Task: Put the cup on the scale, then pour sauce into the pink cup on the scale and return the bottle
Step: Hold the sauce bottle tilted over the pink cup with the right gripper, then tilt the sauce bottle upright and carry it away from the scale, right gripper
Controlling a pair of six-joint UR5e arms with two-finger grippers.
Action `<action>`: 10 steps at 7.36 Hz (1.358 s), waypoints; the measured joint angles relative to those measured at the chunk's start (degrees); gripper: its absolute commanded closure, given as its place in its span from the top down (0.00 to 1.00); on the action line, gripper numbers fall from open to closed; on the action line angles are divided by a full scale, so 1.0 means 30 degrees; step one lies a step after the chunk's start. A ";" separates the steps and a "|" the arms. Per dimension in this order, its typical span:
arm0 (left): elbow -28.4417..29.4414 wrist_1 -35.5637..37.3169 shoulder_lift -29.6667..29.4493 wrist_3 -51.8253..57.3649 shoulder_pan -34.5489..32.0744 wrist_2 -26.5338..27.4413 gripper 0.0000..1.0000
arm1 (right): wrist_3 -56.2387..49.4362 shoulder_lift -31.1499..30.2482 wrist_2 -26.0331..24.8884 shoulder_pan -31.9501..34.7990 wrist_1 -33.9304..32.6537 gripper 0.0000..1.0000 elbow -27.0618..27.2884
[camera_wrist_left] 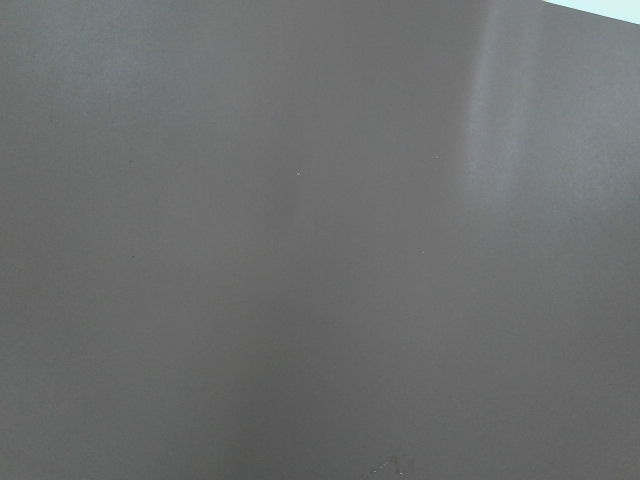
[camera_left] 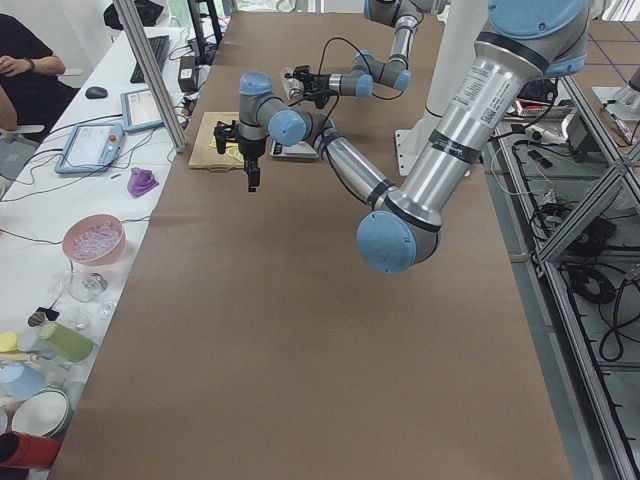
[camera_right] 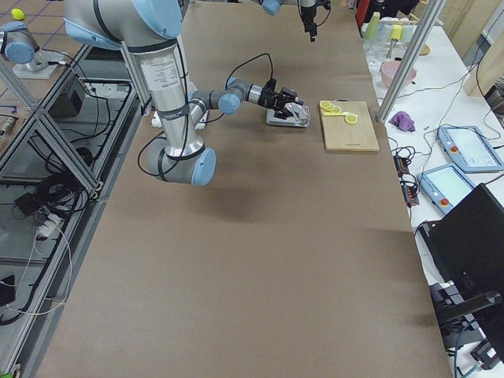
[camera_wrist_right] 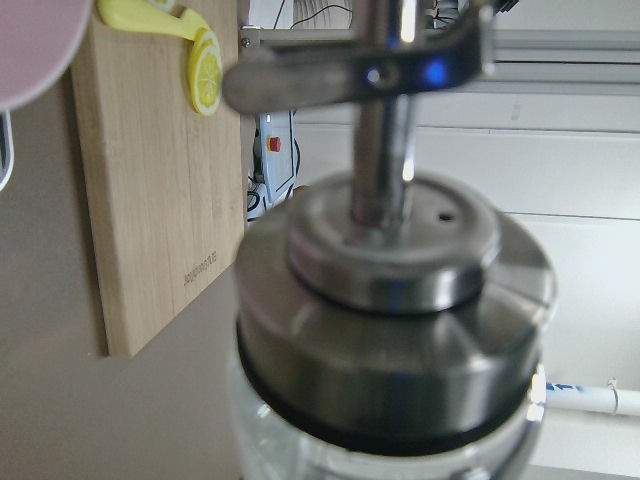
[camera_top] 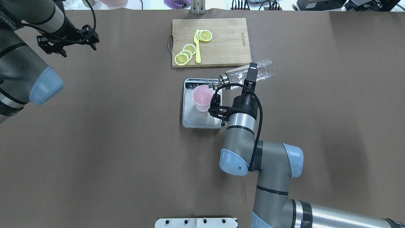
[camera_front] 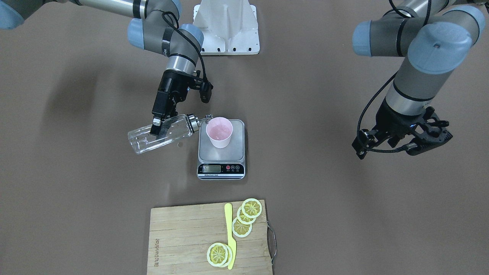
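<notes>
Right gripper [camera_front: 158,128]: pinches tilted bottle [camera_front: 142,141], spout at cup [camera_front: 219,132] rim.
Cup: on scale [camera_front: 221,155].
Left gripper [camera_front: 399,138]: claw unreadable; its camera sees only table [camera_wrist_left: 300,250].

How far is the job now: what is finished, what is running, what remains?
Done: the cup stands on the scale. In hand: the right gripper holds the bottle tipped, its spout at the cup's rim; I cannot see any flow. Left: finish pouring and return the bottle.

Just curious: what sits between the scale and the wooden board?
Nothing: in the front-facing view, only bare brown table separates the scale and the wooden board.
</notes>
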 measured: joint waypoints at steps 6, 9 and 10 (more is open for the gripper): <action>-0.0102 0.0002 -0.0107 -0.0032 0.0000 0.0006 0.98 | 0.3494 -0.2329 0.2507 0.0545 0.6195 0.00 0.0618; -0.0147 0.0025 -0.0277 -0.0065 -0.0009 0.0035 0.98 | 0.6782 -0.3383 0.5591 0.2181 0.6662 0.00 0.1912; -0.0176 0.0029 -0.0322 -0.0091 -0.0019 0.0041 0.99 | 0.7781 -0.3703 0.6710 0.2769 0.6675 0.00 0.2476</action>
